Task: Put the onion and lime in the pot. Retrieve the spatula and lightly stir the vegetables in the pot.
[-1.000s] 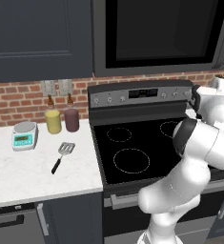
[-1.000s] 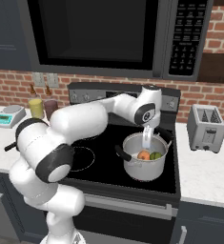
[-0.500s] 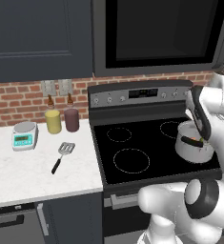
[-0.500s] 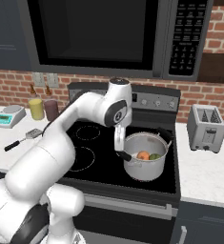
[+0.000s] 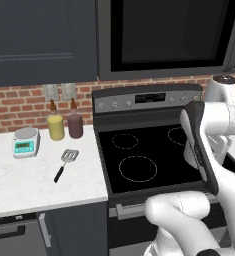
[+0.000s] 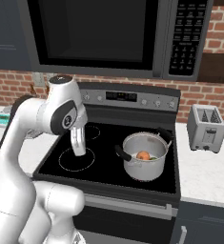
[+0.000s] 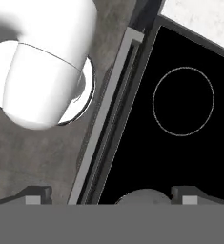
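End effector (image 7: 111, 193), fingers spread wide and empty, hangs at centre-left of the right base view over the black glass stovetop (image 6: 104, 157). At mid-left of the left base view, the short slotted silver-headed, black-handled spatula (image 5: 65, 163) lies on the white marble worktop (image 5: 29, 182). Likely light and stiff; its slim handle is probably the best hold. Round orange-tan onion (image 6: 143, 155) sits inside the shiny steel pot (image 6: 144, 162), a green edge beside it probably the lime.

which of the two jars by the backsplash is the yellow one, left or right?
The left jar, next to the scale. It is pale yellow; the right jar beside it, nearer the stove, is dark purple-brown.
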